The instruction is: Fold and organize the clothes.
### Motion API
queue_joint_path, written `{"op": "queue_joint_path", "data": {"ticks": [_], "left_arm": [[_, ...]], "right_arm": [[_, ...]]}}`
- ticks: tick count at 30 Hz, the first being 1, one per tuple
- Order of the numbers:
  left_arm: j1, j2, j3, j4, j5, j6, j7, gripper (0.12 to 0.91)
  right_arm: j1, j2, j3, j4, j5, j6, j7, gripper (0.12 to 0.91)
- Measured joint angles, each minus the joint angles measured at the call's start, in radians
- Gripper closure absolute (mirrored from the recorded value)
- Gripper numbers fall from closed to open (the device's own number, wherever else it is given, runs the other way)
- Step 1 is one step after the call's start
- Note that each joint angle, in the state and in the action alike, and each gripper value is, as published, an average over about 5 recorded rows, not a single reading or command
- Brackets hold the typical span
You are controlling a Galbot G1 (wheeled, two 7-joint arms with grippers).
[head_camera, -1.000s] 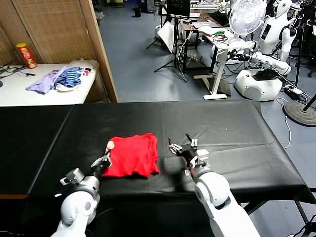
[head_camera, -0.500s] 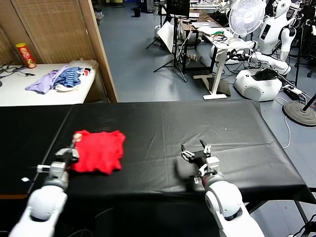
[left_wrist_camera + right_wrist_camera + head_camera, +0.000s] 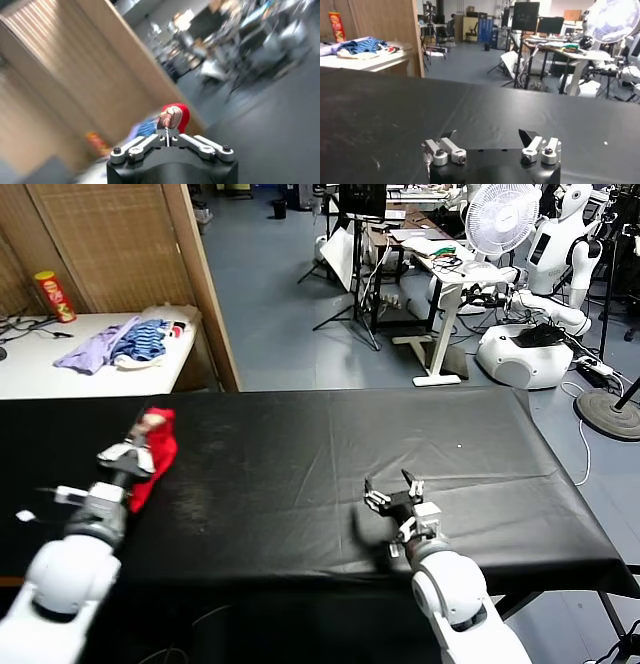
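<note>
The clothes, a bright red T-shirt (image 3: pixel 160 450), hang bunched in a narrow bundle over the left part of the black table (image 3: pixel 330 454), lifted off its surface. My left gripper (image 3: pixel 134 456) is shut on the upper end of the T-shirt. In the left wrist view a red fold with a patch of the print (image 3: pixel 176 115) sticks out just past the closed left gripper (image 3: pixel 168 131). My right gripper (image 3: pixel 397 501) stands open near the table's front edge, right of centre, far from the T-shirt. The right wrist view shows the right gripper (image 3: pixel 487 136) over bare black cloth with nothing between its fingers.
A white side table (image 3: pixel 60 374) at the back left carries a heap of lilac and blue-striped garments (image 3: pixel 113 344) and a red can (image 3: pixel 52 295). A wooden partition (image 3: pixel 200 284) rises beside it. Beyond the table are a fan (image 3: pixel 500 219), stands and other robots.
My left arm has swung left and up, taking the red T-shirt from lying flat near the middle to hanging bunched at the left. The right gripper has drifted slightly right and stayed open.
</note>
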Motion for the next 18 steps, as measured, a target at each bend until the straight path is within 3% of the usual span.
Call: {"op": "queue_joint_path", "data": {"ticks": [3, 7, 10, 15, 18], "left_arm": [[-0.005, -0.073, 0.092, 0.003, -0.063, -0.014, -0.011, 0.885], [-0.019, -0.172, 0.198, 0.042, -0.032, -0.085, 0.029, 0.865], [-0.022, -0.231, 0.259, 0.084, 0.002, -0.165, 0.087, 0.75], [-0.019, -0.269, 0.316, 0.118, -0.014, -0.339, 0.202, 0.467], [-0.019, -0.27, 0.318, 0.112, -0.057, -0.408, 0.237, 0.316]], "right_arm": [[-0.009, -0.007, 0.008, 0.003, 0.005, 0.002, -0.009, 0.227], [-0.018, -0.012, 0.008, 0.006, 0.039, 0.008, -0.035, 0.227], [-0.013, -0.016, -0.001, 0.003, 0.086, 0.014, -0.057, 0.227], [0.018, -0.018, -0.036, -0.025, 0.179, 0.019, -0.087, 0.227], [0.049, -0.008, -0.067, -0.052, 0.234, 0.008, -0.09, 0.227]]}}
